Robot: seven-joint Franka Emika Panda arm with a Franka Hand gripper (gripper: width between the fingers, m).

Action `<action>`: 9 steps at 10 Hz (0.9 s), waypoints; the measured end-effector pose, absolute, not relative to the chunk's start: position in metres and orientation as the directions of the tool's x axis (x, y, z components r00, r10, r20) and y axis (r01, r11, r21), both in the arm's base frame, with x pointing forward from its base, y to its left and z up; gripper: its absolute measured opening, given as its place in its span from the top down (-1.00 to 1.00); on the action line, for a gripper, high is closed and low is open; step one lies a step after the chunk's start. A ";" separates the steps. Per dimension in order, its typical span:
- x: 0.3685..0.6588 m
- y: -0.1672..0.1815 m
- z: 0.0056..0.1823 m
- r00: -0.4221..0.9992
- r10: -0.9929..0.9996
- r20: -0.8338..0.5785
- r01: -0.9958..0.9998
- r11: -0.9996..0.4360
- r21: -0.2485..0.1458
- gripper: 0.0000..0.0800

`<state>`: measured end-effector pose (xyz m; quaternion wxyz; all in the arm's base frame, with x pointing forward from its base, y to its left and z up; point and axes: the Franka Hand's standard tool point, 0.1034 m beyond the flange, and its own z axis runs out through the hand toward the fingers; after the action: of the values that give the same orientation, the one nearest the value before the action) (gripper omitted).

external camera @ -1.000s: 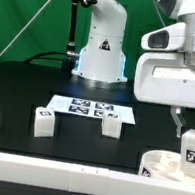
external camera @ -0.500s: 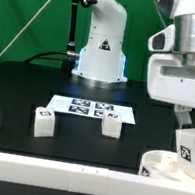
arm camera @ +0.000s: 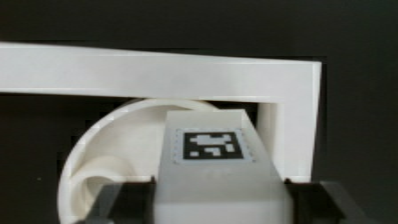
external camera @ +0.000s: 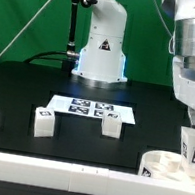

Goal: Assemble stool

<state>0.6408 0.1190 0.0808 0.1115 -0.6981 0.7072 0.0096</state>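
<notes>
Exterior view first, and the arm is over at that view's right with the gripper [external camera: 194, 130] clamped on a leg [external camera: 192, 150]. It pinches the leg from the top, tag face turned our way, long axis standing upright. Right beneath it, spreading toward the view's left, sits the seat [external camera: 165, 161], tucked into the near corner by the rail [external camera: 54, 170]. So the leg is at the seat's right-hand part, not its middle; whether its foot touches the seat I can't tell from here. Off toward the view's left, a loose leg [external camera: 44, 124] and a second loose leg [external camera: 111, 127] sit on the table [external camera: 78, 148] just in front of the marker board [external camera: 89, 109], well apart from the action. Wrist view now, looking down along the fingers [arm camera: 121, 200]: the leg [arm camera: 217, 170] fills the gap between them, gripped on both flanks, tag plainly showing. The seat [arm camera: 116, 150] bulges out from behind the leg on one side only, and the rail [arm camera: 160, 72] bends round a corner beyond. My read is that the leg is already in its spot on the seat straight below and is being screwed in by turns.
</notes>
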 end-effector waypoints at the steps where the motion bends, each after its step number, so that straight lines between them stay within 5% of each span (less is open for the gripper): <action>1: 0.641 0.120 0.081 -0.083 -0.977 -0.196 -0.986 0.110 -0.128 0.15; 5: 0.641 0.123 0.081 -0.285 -0.926 -0.248 -0.946 0.313 -0.082 0.15; 6: 0.641 0.124 0.081 -0.259 -0.934 -0.246 -0.954 0.288 -0.088 -0.28; 7: 0.641 0.124 0.082 -0.240 -0.939 -0.245 -0.959 0.269 -0.092 -0.28; 8: 0.641 0.124 0.086 -0.170 -0.955 -0.242 -0.974 0.201 -0.108 -0.56; 9: 0.643 0.124 0.091 -0.146 -0.959 -0.244 -0.976 0.179 -0.120 -0.61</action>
<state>0.6431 0.1245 0.0906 0.1331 -0.6397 0.7563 0.0333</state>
